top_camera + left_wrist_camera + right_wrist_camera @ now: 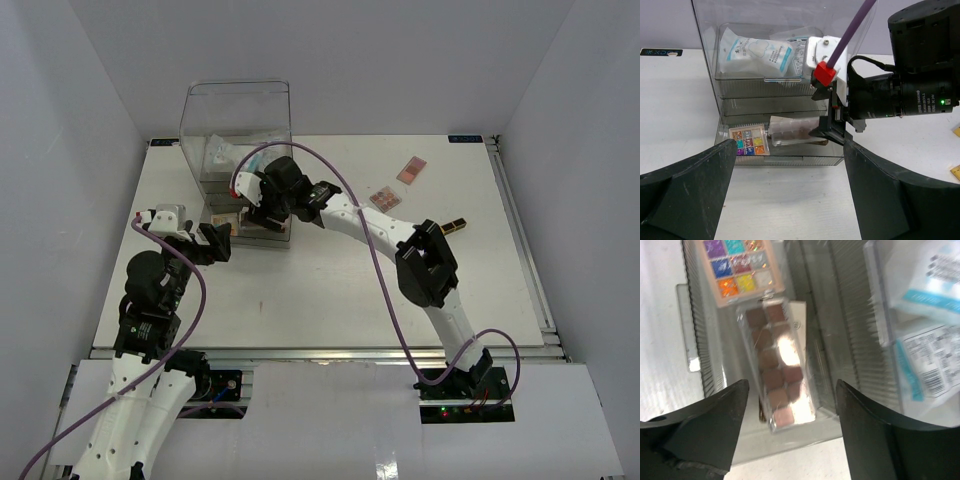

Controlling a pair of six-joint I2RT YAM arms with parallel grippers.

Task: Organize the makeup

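Brown palette [777, 370] in bottom drawer [790, 161]

drawer box [835, 315]: clear ribbed plastic | brown palette [777, 365]: glossy | packets [925, 280]: seemingly plastic film

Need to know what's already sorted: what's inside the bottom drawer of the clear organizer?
The bottom drawer holds a multicolour glitter palette and a long brown eyeshadow palette, end to end. Anything under them is covered.

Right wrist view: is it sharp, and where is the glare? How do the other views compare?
Right wrist view: soft and blurred, white glare on the brown palette. Left wrist view: the colourful palette is crisp. Top view: even light, faint shadows.
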